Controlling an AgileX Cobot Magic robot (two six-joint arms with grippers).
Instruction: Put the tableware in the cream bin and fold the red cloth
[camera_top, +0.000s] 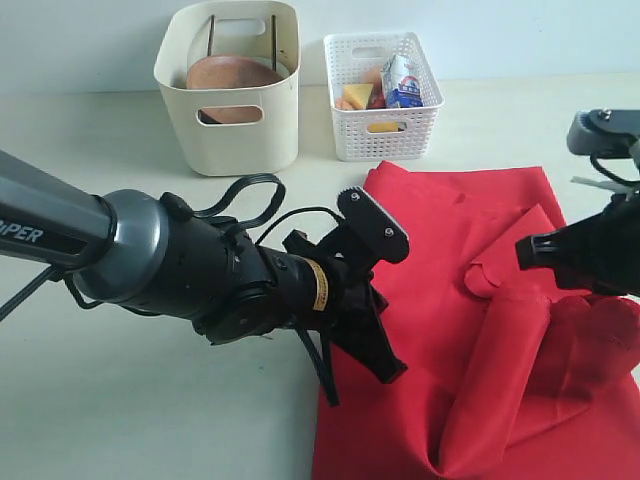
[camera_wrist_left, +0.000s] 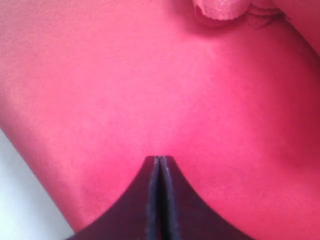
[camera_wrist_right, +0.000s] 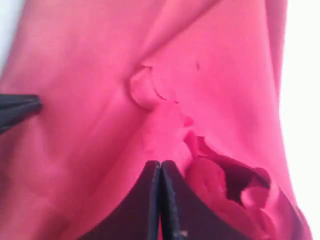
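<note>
Red matte cloth (camera_top: 440, 260) lies rumpled in soft rolled folds; left end effector (camera_wrist_left: 159, 166) and right end effector (camera_wrist_right: 161, 168) have flat black jaws pressed together.

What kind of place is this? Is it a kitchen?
Likely a robot lab, not a kitchen: two robot arms reach over a plain table holding a red cloth, a cream bin and a white basket.
</note>
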